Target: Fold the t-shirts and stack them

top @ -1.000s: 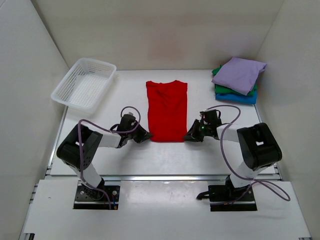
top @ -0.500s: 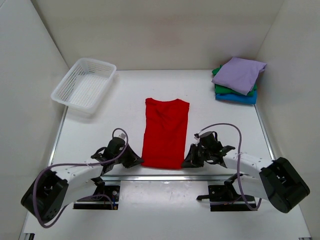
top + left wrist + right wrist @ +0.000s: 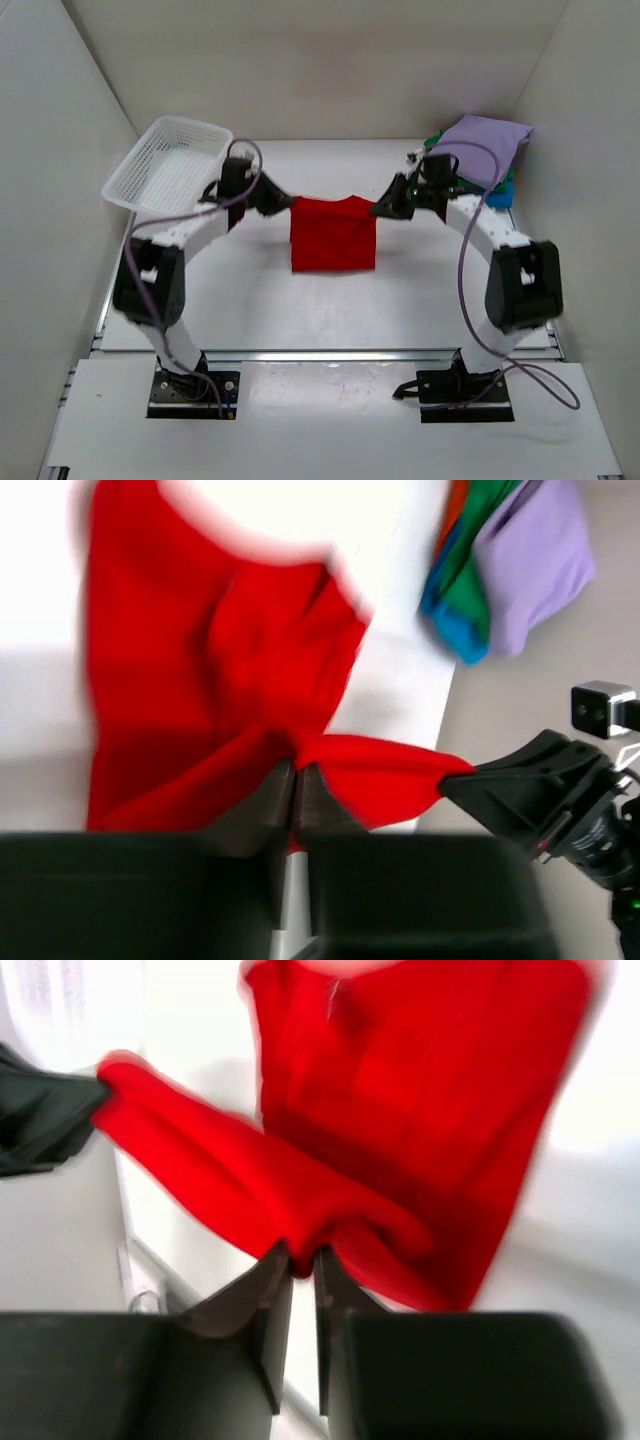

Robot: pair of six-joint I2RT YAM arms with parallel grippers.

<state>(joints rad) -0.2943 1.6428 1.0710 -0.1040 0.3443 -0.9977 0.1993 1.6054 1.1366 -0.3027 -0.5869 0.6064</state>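
Red t-shirt [image 3: 333, 235]: both corners pinched, fold over in hand.

Left pincer [image 3: 283, 203] is clamped on one corner of the cloth and right pincer [image 3: 383, 208] on the other, jaws tight together with red fabric bunched between them in both wrist views. The held edge is strung between them at the far side, and the rest of the shirt lies on the tabletop [image 3: 300, 300] at mid-width. The stack of folded shirts [image 3: 485, 145] sits at the far right, just beside the right pincer; the white mesh basket [image 3: 165, 165] is at the far left. Judgement: keep the two corners level and lightly taut, lower the edge square onto the layer beneath before letting go, and release both together so that nothing skews or drags.
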